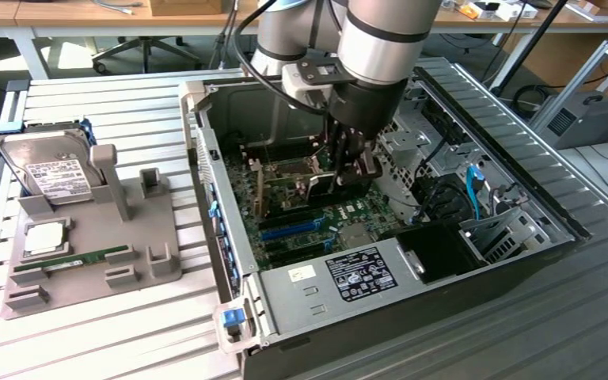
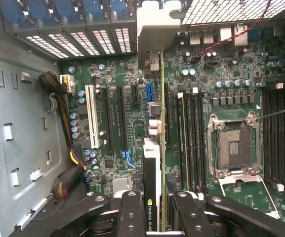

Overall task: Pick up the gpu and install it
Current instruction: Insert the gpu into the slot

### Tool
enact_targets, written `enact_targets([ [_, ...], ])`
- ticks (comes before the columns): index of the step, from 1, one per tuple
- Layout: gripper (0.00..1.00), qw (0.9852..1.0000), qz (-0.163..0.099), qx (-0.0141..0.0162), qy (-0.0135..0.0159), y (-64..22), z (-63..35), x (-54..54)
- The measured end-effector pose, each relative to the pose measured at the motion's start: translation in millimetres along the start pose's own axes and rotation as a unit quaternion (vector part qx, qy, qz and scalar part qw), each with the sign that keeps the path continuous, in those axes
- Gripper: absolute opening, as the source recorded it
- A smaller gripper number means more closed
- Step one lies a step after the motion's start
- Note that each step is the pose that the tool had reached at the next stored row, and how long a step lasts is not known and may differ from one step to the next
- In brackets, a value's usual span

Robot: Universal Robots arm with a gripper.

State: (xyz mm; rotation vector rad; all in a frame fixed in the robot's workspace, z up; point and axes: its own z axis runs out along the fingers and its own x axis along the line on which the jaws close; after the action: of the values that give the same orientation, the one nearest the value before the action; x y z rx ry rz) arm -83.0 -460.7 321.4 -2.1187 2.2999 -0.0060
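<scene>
Clamping the gpu (image 2: 152,163) on edge, the tool (image 2: 158,200) hangs inside the computer case (image 1: 203,158), just above the motherboard (image 2: 231,89). Installing is in hand, I judge; seating calls for the card's edge lined squarely over its slot, its silver bracket (image 2: 154,29) meeting the rear openings.

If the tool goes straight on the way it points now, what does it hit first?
Likely the motherboard: the gpu clamped in the tool stands edge-on over the expansion slots, so the card's far edge would land first. How much gap remains is unclear.
</scene>
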Motion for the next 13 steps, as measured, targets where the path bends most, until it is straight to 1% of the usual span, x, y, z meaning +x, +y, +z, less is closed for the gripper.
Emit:
enact_targets([
  [13,0.27,1.0,0.0,0.0,0.0,2.2,13.0,0.5],
])
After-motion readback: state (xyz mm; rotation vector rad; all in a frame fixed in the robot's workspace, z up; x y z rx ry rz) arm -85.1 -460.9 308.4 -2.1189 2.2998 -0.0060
